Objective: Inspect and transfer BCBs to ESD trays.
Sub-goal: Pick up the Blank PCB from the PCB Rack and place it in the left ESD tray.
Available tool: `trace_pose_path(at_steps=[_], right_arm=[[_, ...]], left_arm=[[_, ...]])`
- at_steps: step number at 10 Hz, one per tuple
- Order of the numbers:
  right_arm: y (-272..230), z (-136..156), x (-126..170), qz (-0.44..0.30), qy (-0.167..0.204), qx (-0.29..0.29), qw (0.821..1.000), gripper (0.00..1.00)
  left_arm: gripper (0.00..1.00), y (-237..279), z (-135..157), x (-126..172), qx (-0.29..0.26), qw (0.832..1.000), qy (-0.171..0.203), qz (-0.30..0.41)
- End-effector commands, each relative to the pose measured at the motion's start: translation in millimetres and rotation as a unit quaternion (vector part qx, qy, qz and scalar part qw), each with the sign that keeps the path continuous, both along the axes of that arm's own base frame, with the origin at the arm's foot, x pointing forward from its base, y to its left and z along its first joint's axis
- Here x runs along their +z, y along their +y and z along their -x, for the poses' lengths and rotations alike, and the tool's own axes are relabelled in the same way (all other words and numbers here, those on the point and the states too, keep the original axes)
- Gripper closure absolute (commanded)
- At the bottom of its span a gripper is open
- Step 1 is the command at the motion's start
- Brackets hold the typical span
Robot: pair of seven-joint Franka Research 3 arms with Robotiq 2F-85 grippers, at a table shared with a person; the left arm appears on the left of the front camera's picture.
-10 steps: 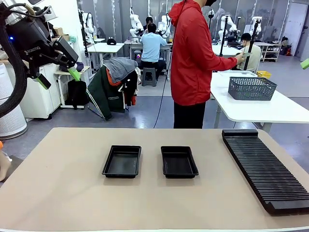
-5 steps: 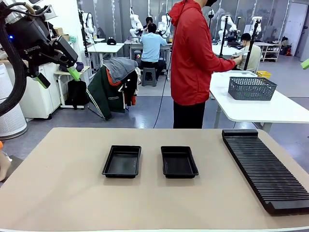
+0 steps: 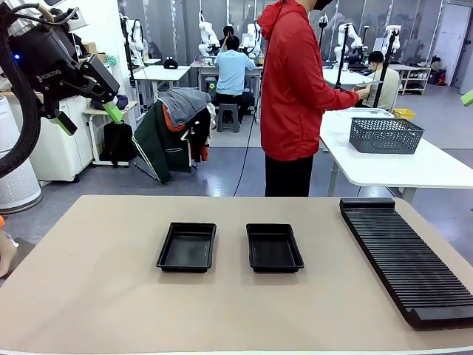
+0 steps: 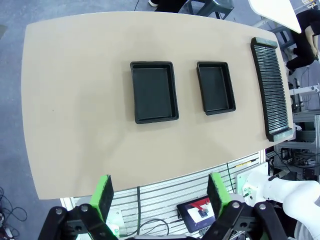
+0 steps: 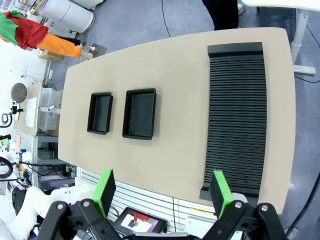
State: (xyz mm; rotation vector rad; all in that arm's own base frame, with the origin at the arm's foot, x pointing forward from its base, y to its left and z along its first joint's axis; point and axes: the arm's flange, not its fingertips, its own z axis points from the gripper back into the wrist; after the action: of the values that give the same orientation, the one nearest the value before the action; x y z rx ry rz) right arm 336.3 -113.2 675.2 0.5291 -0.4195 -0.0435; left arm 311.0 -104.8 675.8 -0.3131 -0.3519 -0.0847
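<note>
Two ESD trays lie side by side mid-table, both with bare floors: the left tray [image 3: 187,246] [image 4: 153,91] [image 5: 100,112] and the right tray [image 3: 273,247] [image 4: 215,87] [image 5: 140,113]. The BCBs are out of view. My left gripper [image 3: 89,118] [image 4: 161,195] hangs open high above the table's left side, holding nothing. My right gripper [image 5: 162,192] is also open and holds nothing, high over the near right side. One of its green fingertips [image 3: 467,97] shows at the front view's right edge.
A long black ribbed rack [image 3: 406,259] [image 4: 270,87] [image 5: 235,115] lies along the table's right side. A person in a red jacket [image 3: 295,89] stands at the far edge, turned toward a white table behind with a grey mesh basket [image 3: 385,135].
</note>
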Motion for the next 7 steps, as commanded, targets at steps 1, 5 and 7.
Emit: trace_pose_path(at_steps=[1, 5, 7], right_arm=[[0.2, 0.1, 0.2, 0.000, 0.000, 0.000, 1.000, 0.00], [0.0, 0.0, 0.0, 0.000, 0.000, 0.000, 1.000, 0.00], [-2.7, 0.7, -2.3, 0.004, 0.020, 0.002, 1.000, 0.00]], left_arm=[[0.00, 0.2, -0.2, -0.2, 0.001, 1.000, 0.000, 0.002], [0.00, 0.2, -0.2, -0.2, 0.001, 1.000, 0.000, 0.002], [0.00, 0.2, -0.2, -0.2, 0.001, 1.000, 0.000, 0.002]])
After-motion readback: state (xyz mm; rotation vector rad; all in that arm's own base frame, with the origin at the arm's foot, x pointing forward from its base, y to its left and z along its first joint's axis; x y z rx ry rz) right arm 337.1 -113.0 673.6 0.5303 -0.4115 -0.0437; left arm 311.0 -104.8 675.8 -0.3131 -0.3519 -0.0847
